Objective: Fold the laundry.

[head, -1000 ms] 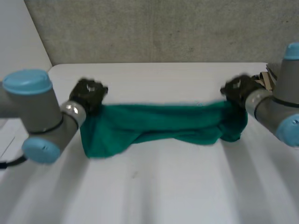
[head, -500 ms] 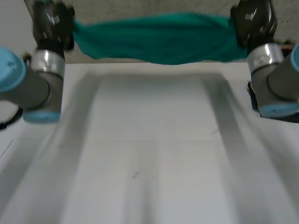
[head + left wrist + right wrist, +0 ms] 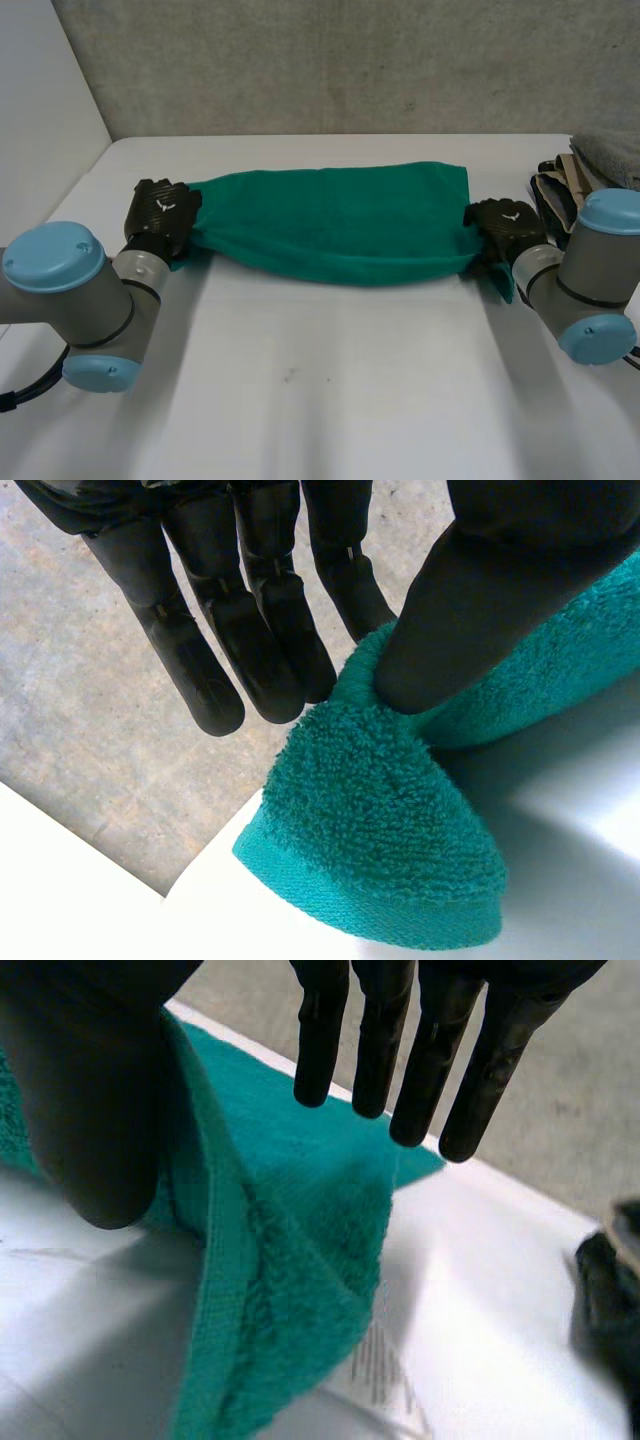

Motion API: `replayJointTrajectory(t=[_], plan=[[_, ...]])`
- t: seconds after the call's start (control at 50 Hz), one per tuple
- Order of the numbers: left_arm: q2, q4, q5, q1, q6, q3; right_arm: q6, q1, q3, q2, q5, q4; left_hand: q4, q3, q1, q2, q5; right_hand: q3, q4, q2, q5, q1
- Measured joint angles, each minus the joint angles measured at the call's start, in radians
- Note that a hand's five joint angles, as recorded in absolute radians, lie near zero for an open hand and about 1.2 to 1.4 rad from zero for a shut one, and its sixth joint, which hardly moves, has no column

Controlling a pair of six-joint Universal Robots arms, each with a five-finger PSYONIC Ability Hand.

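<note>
Head view: the green towel [image 3: 335, 225] lies partly on the table [image 3: 300, 400], stretched crosswise near the far edge. Half a second ago it hung in the air above that edge, held between both raised arms. It is now partly down on the surface and spread wider than the bunched strip it was a second ago. The left hand [image 3: 162, 212] is at the towel's left end and the right hand [image 3: 505, 228] at its right end, both low over the table. A small flap of towel hangs below the right hand. A pile of laundry [image 3: 600, 160] sits at the table's right edge, just beyond the right hand.

Left wrist view: the fingers [image 3: 250, 630] are straight. The thumb [image 3: 480, 610] presses a fold of the towel's corner against the nearest finger, so the corner is pinched. The rest of that corner droops onto the table.

Right wrist view: the fingers [image 3: 400, 1050] are straight and close together. The towel's hemmed edge runs up between them and the thumb [image 3: 90, 1110], where it is held. A white care label [image 3: 385, 1370] shows at the towel's lower fold.
</note>
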Motion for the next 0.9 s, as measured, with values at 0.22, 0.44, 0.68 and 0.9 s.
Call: replayJointTrajectory(t=[0.22,0.44,0.68,0.9], plan=[[0.008,-0.006,-0.002,0.001,0.001,-0.007,0.18,-0.037,-0.039,0.019,0.03,0.055,0.0,0.0,0.0,0.0,0.0,-0.107,-0.108,-0.111,-0.111,-0.084],[0.115,-0.181,-0.002,0.009,0.003,-0.103,-0.035,-0.068,0.012,-0.096,0.027,0.244,0.0,0.0,0.0,0.0,0.0,0.569,0.576,0.559,0.541,0.466],[0.342,-0.619,-0.004,0.028,0.133,-0.266,-0.699,-0.079,0.244,-0.352,0.017,0.572,0.0,0.0,0.0,0.0,0.0,0.569,0.576,0.559,0.541,0.466],[0.389,-0.728,-0.008,0.05,0.302,-0.307,-0.889,-0.093,0.334,-0.435,0.063,0.743,0.0,0.0,0.0,0.0,0.0,0.569,0.577,0.559,0.541,0.466]])
